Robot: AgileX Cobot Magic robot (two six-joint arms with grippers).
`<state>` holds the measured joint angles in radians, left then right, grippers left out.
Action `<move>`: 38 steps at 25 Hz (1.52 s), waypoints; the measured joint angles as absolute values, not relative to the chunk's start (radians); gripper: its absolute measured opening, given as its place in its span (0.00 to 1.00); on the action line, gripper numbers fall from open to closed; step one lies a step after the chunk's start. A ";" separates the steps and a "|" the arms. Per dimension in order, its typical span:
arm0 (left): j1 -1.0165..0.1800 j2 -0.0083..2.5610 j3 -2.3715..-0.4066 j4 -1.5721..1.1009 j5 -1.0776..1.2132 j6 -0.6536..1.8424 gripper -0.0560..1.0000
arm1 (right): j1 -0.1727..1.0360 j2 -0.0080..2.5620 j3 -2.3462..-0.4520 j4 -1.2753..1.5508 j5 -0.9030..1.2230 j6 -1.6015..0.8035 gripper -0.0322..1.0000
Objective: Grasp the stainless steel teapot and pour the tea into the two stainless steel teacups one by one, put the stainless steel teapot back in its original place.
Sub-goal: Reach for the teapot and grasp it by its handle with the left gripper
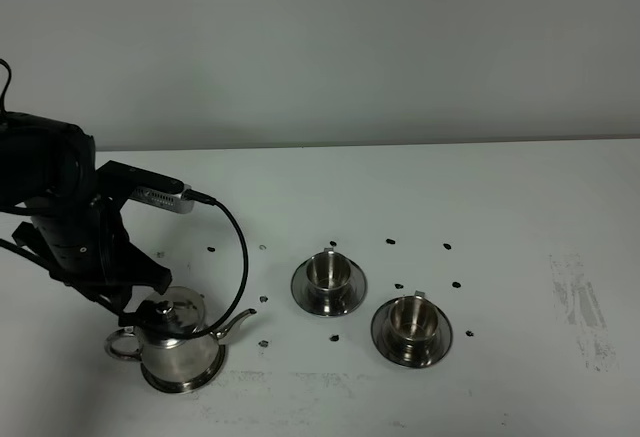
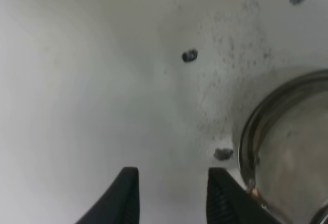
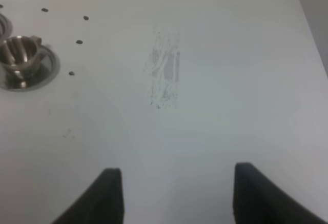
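Left gripper (image 2: pixel 173 174) half-open, beside teapot (image 1: pixel 181 345)

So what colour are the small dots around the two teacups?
The dots are black against the white table; clearest in the exterior high view.

1. The right gripper (image 3: pixel 174 196) hangs over a white table (image 3: pixel 230 55). Its two black fingers (image 3: pixel 110 196) stand wide apart, with only tabletop showing between them.
2. A small steel cup (image 3: pixel 18 52) stands upright on a round steel saucer (image 3: pixel 45 70). Both are partly cut off by the frame edge and lie well apart from the gripper.
3. Four small black dots (image 3: pixel 79 42) lie on the table just beside the saucer.
4. A grey scuff mark (image 3: pixel 165 73) streaks the table beyond the dots, apart from the cup.
5. A curved steel sliver (image 3: pixel 3 25) near the cup may be a second saucer's rim, but too little of it shows to tell.
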<state>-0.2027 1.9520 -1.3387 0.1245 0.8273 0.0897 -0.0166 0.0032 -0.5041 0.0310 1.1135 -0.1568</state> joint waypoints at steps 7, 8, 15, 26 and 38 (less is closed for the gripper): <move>-0.203 1.974 -1.339 0.124 0.821 0.090 0.41 | -0.017 0.003 -0.504 0.031 1.114 -0.157 0.51; -0.203 1.974 -1.339 0.125 0.819 0.090 0.41 | -0.017 0.003 -0.504 0.031 1.114 -0.157 0.51; -0.203 1.987 -1.339 0.144 0.817 0.075 0.41 | -0.017 0.003 -0.504 0.031 1.114 -0.157 0.51; -0.207 1.988 -1.339 0.148 0.827 0.074 0.41 | -0.017 0.003 -0.504 0.031 1.114 -0.157 0.51; -0.207 1.988 -1.339 0.148 0.870 0.073 0.41 | -0.017 0.003 -0.504 0.031 1.114 -0.157 0.51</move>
<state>-0.2072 1.9883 -1.3387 0.1479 0.8704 0.0727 -0.0166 0.0032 -0.5041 0.0310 1.1135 -0.1568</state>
